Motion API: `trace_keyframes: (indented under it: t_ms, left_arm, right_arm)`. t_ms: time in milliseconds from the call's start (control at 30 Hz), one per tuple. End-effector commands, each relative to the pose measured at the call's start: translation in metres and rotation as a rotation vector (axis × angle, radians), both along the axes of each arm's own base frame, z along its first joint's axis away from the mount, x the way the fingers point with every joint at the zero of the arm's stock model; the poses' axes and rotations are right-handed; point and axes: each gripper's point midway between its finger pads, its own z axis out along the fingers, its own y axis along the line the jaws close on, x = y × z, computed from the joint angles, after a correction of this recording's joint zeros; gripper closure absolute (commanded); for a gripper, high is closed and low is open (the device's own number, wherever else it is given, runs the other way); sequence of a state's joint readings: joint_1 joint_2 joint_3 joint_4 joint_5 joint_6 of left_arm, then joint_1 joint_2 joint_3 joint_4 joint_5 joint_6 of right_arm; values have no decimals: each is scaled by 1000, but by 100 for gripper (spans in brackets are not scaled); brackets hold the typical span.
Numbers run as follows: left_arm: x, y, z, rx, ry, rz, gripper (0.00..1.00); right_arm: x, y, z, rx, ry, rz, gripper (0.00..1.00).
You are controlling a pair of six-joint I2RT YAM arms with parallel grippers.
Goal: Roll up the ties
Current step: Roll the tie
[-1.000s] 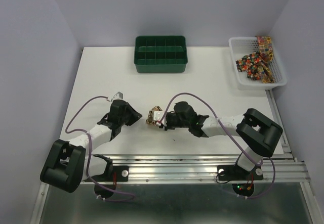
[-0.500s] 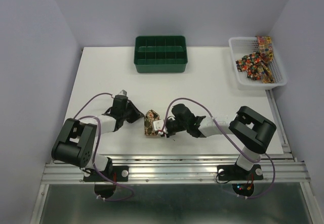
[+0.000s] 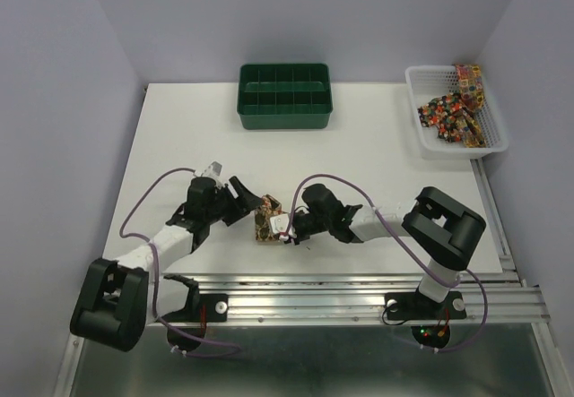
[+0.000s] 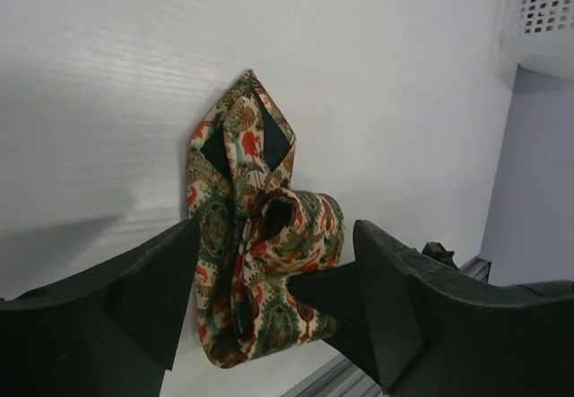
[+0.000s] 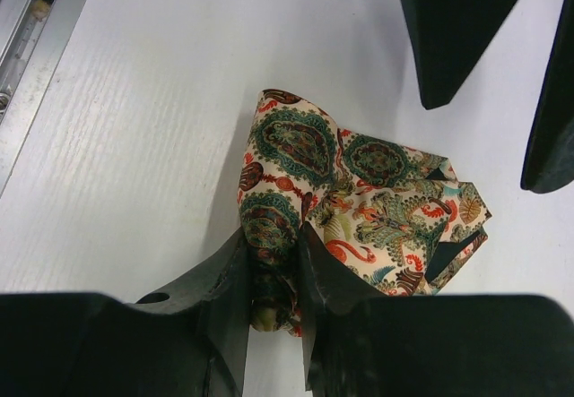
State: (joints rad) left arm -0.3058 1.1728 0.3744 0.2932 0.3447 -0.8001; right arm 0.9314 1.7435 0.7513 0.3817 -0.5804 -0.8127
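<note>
tie [image 5: 359,191]: partly rolled bundle, near edge of counter [image 3: 377,155], mid-width
right tool [image 5: 273,276]: clamped on roll's end
left tool [image 4: 273,280]: fingers apart, straddling tie

The right end effector [image 5: 273,255] covers the lower fold of the tie [image 5: 359,191]; the basket [image 4: 543,12] is cropped.

Cream tie [image 5: 377,202] bears red, green, perhaps teal paisley.
</note>
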Motion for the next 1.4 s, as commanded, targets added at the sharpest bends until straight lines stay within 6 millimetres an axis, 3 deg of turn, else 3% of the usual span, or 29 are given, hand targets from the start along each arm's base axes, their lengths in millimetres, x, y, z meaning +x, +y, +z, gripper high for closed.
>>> trace_keyframes:
  t_ms: [0,133,233,367,533,633,667,700,767,800,933,967,1200,1233,1367]
  left_arm:
    - [-19,-5,13,-51,-49,-48,16]
    - [-34,-24,10,-29,-62,-145,10]
    - [-39,-31,-11,90,38,-158,11]
    - [-36,-24,-37,188,126,-130,24]
    - [-40,-17,-45,232,161,-101,38]
    - [-40,-12,-48,255,169,-84,38]
    - [-39,-12,-48,264,167,-81,38]
    - [-39,-10,-50,277,172,-76,38]
    - [-38,-11,-51,290,176,-85,38]
    - [-39,-10,-54,300,186,-88,38]
    - [-39,-10,-57,313,196,-88,38]
    - [-38,-9,-56,316,192,-81,38]
    - [-37,-9,-56,320,186,-81,39]
    - [-38,-9,-56,319,185,-82,39]
    - [-38,-10,-54,312,173,-88,39]
  right_arm:
    - [-7,-7,-23,-82,47,-5,88]
    - [-7,-6,-23,-77,46,1,87]
    - [-7,-6,-24,-80,46,-3,87]
    - [-6,-5,-22,-76,46,-4,87]
    - [-8,-7,-21,-74,49,-6,85]
    - [-7,-7,-20,-69,46,-11,79]
    - [-7,-7,-20,-70,47,-12,77]
    - [-7,-7,-19,-70,53,-20,65]
    - [-5,-7,-18,-71,57,-31,55]
    - [-4,-6,-16,-70,64,-42,44]
    - [-9,-9,-4,-49,74,-41,26]
    - [-9,-7,9,-9,67,-45,0]
    - [-15,-16,46,114,108,-139,0]
    - [-12,-16,61,164,100,-169,0]
    - [14,-31,79,273,212,-484,0]
